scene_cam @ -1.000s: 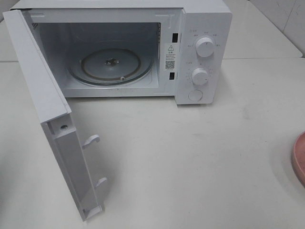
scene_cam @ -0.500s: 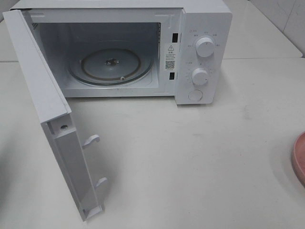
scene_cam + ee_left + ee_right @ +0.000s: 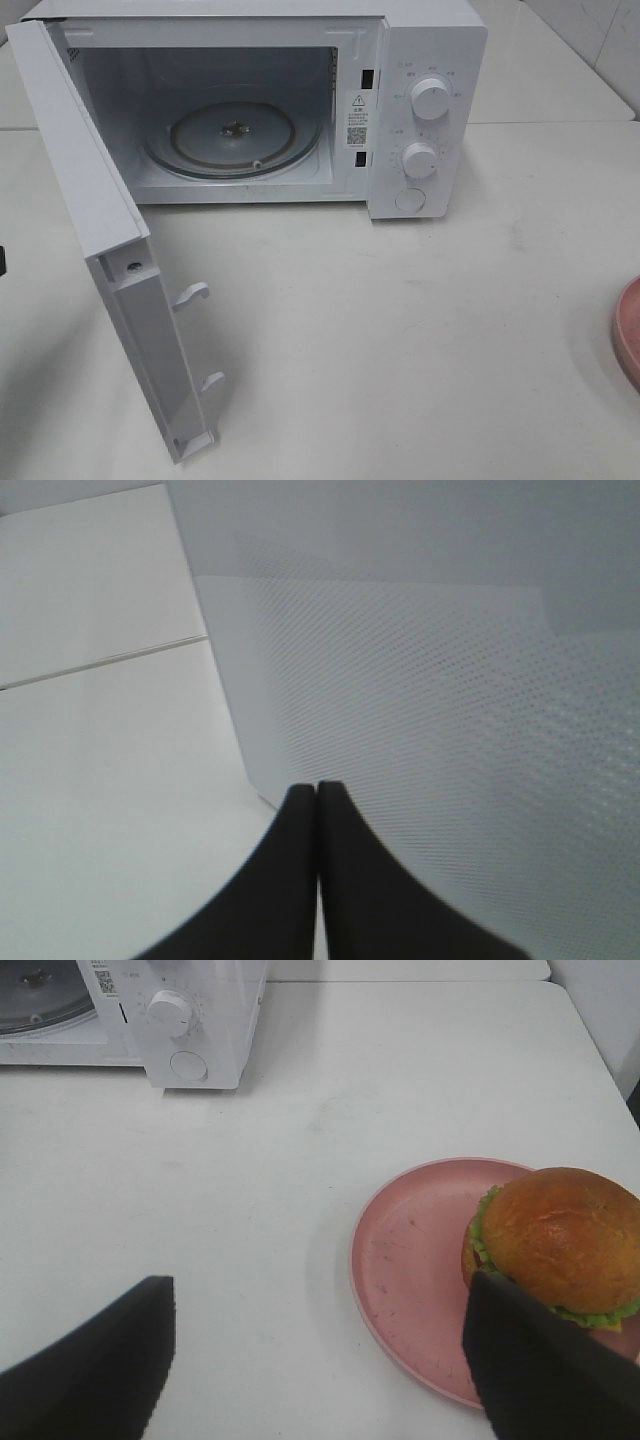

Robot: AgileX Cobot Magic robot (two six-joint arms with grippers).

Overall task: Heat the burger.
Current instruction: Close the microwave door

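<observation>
Jaws apart — burger (image 3: 555,1240) on plate (image 3: 420,1270), white table (image 3: 300,1140).

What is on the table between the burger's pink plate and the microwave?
Nothing. In the right wrist view only bare white table lies between the pink plate under the burger and the microwave.

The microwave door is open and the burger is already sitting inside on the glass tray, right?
Not quite. The microwave door is open, but the burger sits on the pink plate on the table, as the right wrist view shows. The glass tray is bare.
</observation>
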